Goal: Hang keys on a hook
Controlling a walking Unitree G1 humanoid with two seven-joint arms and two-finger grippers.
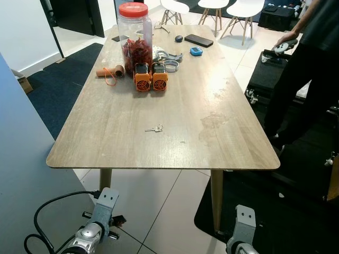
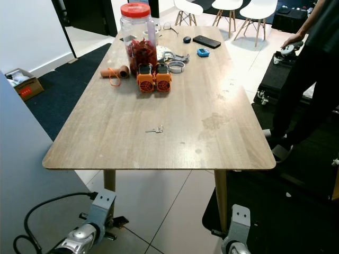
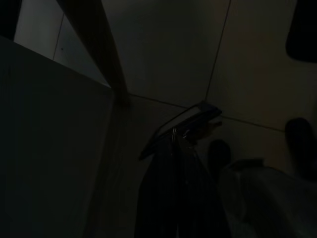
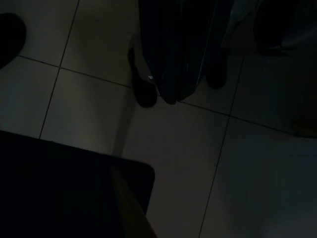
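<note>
Left eye view, both arms hanging low (idle), keys point(image 1: 154, 128) seemingly untouched on table point(image 1: 212, 106)

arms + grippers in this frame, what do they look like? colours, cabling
Left arm: silver metal, a bracket with bolt holes, small black knobs at the wrist, and a black cable looping off its side. Right arm: the same silver bracket. In the dark wrist views each gripper's fingers look long and black.

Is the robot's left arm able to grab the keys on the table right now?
Probably not yet. The keys lie out on the table, well in from its near edge, while the left arm hangs low below that edge. The table's edge sits between them.
</note>
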